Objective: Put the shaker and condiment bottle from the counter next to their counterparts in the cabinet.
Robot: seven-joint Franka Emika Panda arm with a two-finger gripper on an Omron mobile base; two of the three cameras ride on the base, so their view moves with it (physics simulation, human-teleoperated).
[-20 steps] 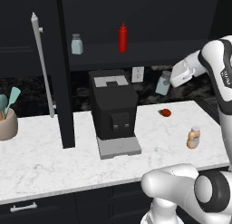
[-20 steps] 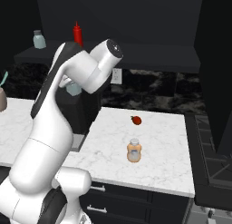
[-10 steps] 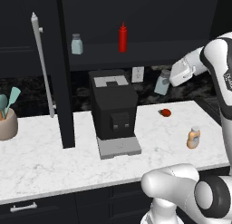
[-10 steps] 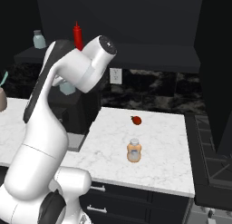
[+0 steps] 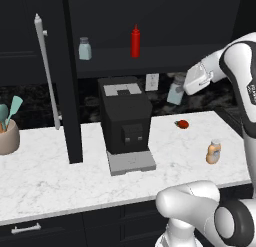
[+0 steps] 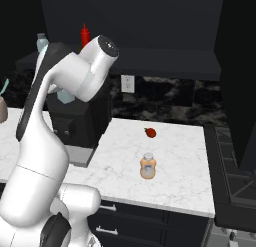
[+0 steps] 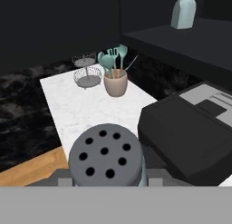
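My gripper [image 5: 180, 87] is shut on the shaker [image 5: 175, 90], a pale blue-green one held in the air right of the coffee machine, below shelf height. Its grey holed cap [image 7: 106, 155] is close in the hand view. In the right base view my arm hides most of the shaker [image 6: 65, 96]. The condiment bottle [image 5: 213, 152] [image 6: 147, 166], squat and orange-tan, stands on the counter [image 5: 60, 181] at the right. In the cabinet [image 5: 165, 53], a second shaker [image 5: 85, 48] [image 7: 184, 10] and a red squeeze bottle [image 5: 135, 41] [image 6: 85, 35] stand on the shelf.
A black coffee machine [image 5: 125, 121] [image 7: 195, 128] stands under the shelf. The open cabinet door with its grey bar handle [image 5: 46, 66] juts out at the left. A utensil crock [image 5: 7, 133] [image 7: 114, 78], a wire basket [image 7: 87, 75] and a small red thing [image 5: 183, 124] sit on the counter.
My arm has carried the shaker a little to the left, toward the coffee machine. The things on the counter and shelf have not moved.
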